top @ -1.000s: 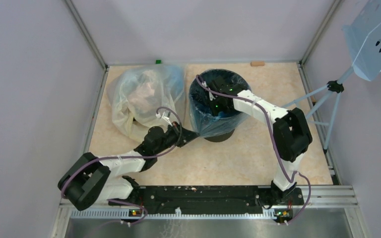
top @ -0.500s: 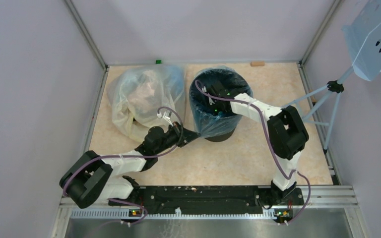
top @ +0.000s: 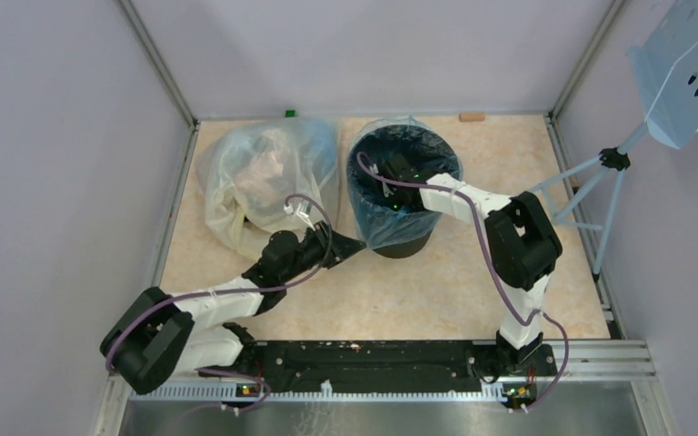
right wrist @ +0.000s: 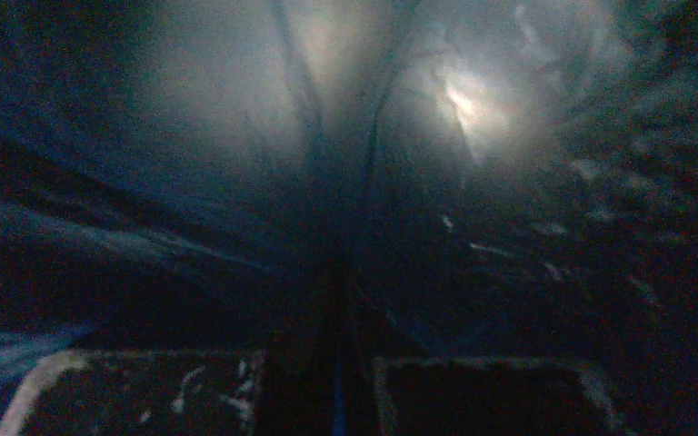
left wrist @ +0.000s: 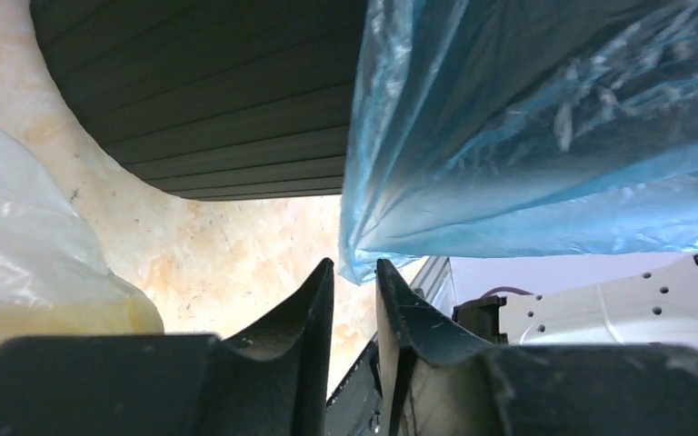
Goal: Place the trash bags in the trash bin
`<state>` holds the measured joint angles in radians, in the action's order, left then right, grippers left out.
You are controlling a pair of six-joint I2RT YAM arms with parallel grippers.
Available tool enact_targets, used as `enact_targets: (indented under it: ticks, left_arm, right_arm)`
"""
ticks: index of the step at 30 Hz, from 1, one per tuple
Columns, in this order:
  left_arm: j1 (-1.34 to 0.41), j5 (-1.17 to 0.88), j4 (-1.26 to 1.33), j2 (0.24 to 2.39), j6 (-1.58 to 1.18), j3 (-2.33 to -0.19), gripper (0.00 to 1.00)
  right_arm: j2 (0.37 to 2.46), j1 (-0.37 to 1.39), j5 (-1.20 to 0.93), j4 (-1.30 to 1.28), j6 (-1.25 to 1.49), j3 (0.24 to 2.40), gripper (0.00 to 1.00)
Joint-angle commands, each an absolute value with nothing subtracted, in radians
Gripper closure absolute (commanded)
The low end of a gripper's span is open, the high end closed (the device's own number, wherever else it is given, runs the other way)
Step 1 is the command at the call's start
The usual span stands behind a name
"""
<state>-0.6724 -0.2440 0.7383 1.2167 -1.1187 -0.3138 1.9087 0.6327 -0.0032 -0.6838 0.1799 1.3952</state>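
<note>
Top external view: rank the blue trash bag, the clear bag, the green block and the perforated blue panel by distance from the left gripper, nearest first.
From the left gripper:
1. blue trash bag, draped over the trash bin, right at the tips.
2. clear bag, to its left.
3. green block, back edge.
4. perforated blue panel, far upper right.

Trash bag [top: 374, 223] translucent blue, glossy. Trash bin [left wrist: 218, 100] black, finely ribbed. Bench [top: 436, 291] mottled peach-cream; larger bag [top: 254, 177] cloudy yellowish-white.

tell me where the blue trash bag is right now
Top external view: the blue trash bag lines the black trash bin at back centre, draped over its rim, just right of the large clear bag.
</note>
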Motion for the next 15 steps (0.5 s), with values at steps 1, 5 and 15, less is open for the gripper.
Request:
enact_targets:
  ticks: [1, 5, 15]
  left_arm:
    - [-0.657, -0.165, 0.605, 1.097, -1.045, -0.379, 0.68]
    - [-0.62, -0.137, 0.464, 0.992, -0.992, -0.419, 0.61]
    - [-0.391, -0.28, 0.167, 0.977, -0.692, -0.723, 0.48]
  right_arm:
    - [1.85, 0.641, 0.029, -0.726, 0.177, 1.451, 1.0]
    - [1.795, 0.641, 0.036, -0.754, 0.176, 1.478, 1.0]
    - [1.718, 0.641, 0.041, -0.831, 0.172, 1.559, 1.0]
